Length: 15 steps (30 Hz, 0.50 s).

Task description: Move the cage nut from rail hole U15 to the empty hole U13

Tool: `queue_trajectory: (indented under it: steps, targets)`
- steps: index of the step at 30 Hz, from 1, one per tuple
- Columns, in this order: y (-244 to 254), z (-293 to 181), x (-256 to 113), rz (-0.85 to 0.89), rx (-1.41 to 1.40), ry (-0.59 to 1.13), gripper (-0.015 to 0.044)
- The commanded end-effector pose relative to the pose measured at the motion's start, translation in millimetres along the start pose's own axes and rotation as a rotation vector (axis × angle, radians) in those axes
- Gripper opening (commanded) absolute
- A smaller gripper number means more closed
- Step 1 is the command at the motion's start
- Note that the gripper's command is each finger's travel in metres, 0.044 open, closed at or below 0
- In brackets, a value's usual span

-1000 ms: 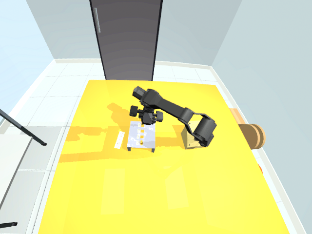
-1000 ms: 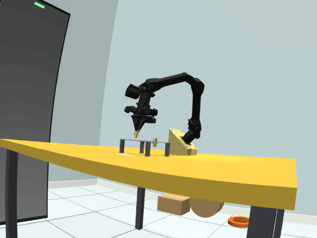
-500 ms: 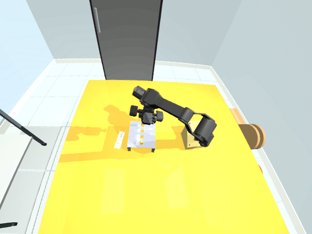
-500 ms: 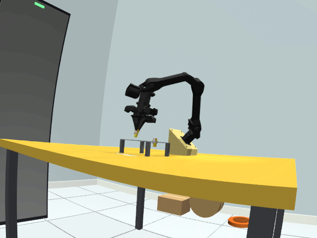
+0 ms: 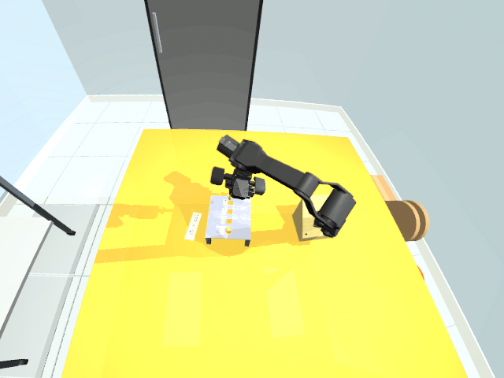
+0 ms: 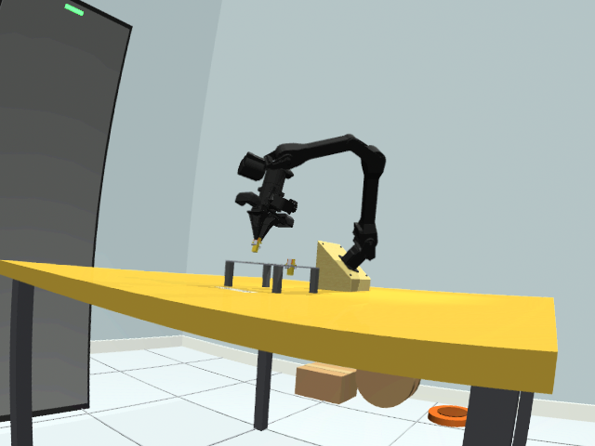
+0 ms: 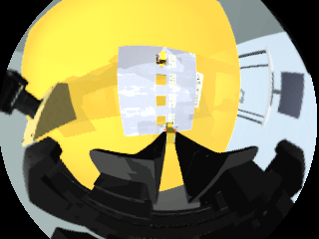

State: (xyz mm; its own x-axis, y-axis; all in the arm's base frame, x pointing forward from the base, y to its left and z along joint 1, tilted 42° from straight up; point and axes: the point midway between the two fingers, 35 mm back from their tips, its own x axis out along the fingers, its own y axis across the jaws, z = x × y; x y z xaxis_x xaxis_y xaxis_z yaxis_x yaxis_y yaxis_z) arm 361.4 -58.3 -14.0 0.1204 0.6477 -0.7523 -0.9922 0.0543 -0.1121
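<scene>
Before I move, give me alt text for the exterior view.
A black gripper holds a small yellow nut above a raised plate. A second nut sits in the plate, which stands on dark legs on a yellow table.

The arm was arched high and bent down at its front, where the gripper was pointed downward, slightly tilted, its fingers closed on a small yellow piece.

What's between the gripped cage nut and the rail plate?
Just open air. The exterior view shows a bare gap between the gripped cage nut and the rail plate below.
</scene>
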Motion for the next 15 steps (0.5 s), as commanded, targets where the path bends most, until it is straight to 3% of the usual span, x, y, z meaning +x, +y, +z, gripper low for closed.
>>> queue_trajectory:
  steps: [1, 15]
  targets:
    - [0, 4, 0, 0.0, 0.0, 0.0, 0.0031]
    - [4, 81, -3, -0.008, -0.006, -0.005, 0.0031]
